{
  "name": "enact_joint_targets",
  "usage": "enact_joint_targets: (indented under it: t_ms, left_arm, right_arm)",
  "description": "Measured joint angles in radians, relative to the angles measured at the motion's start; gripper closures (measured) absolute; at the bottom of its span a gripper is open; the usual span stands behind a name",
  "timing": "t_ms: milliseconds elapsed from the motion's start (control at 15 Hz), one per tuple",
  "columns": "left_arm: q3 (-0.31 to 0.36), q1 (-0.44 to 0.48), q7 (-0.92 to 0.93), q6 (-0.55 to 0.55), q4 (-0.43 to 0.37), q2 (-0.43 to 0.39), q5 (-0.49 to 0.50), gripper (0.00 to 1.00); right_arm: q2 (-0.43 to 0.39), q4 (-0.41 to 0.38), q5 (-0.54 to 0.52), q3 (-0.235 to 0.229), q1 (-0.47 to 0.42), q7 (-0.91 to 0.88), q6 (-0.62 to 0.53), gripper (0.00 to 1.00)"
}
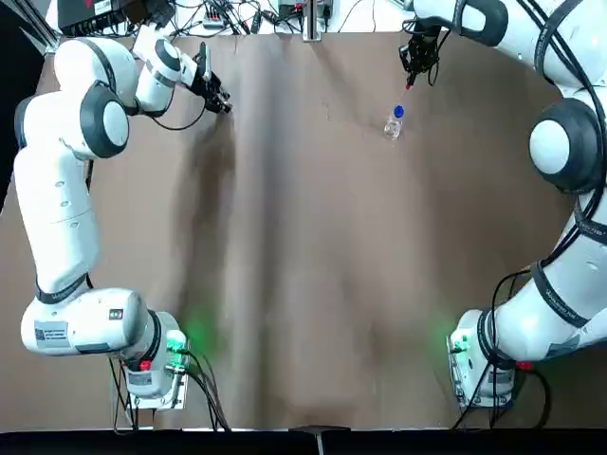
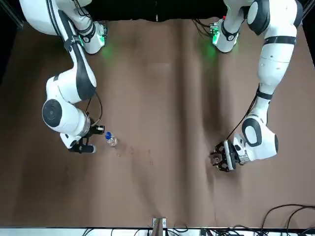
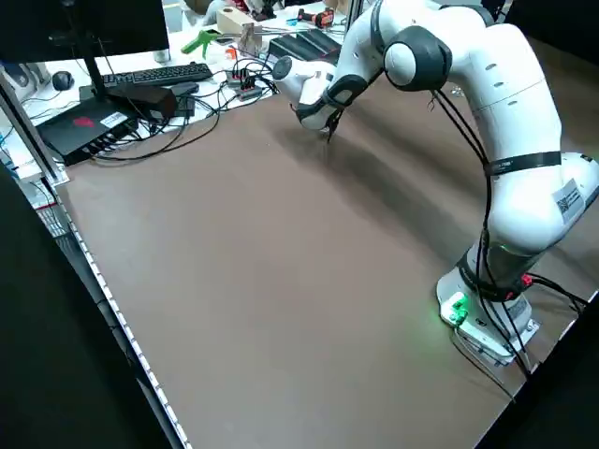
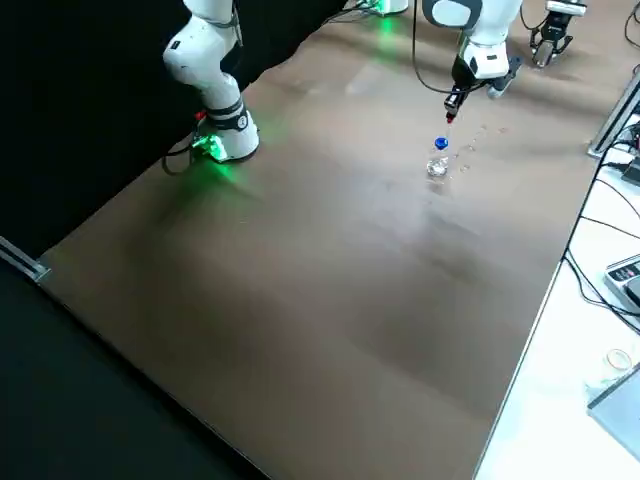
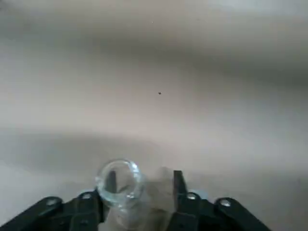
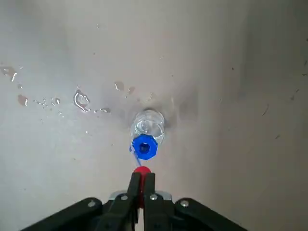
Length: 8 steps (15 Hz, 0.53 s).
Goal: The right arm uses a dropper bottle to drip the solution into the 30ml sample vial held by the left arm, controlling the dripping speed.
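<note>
Dropper (image 6: 142, 172) is pinched by its red bulb in my right gripper (image 6: 139, 188), hanging over the bottle (image 6: 149, 124). My left gripper (image 5: 143, 182) is open around the vial (image 5: 118, 181), well apart; squeezing now risks more spilled drops (image 6: 81, 100).

Brown table (image 1: 303, 284) w/ droplets (image 6: 79, 100); keyboard (image 3: 154, 74) behind.

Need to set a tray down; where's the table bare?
The table's wide middle, from the dropper bottle back to the robot, is bare. Crowded at the far edge: right tool over the bottle, left tool open around the sample vial.
</note>
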Motion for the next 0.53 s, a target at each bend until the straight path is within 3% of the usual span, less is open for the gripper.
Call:
enact_joint_targets:
  t_ms: [333, 533]
  left_arm:
    - [0.001, 0.02, 0.006, 0.0, 0.004, 0.0, 0.0, 0.01]
    - [0.001, 0.023, 0.007, 0.0, 0.014, -0.001, 0.001, 0.01]
  right_arm:
    - [0.002, 0.004, -0.001, -0.002, -0.003, 0.0, 0.0, 0.94]
    - [0.001, 0.011, -0.001, -0.002, -0.003, 0.001, 0.0, 0.94]
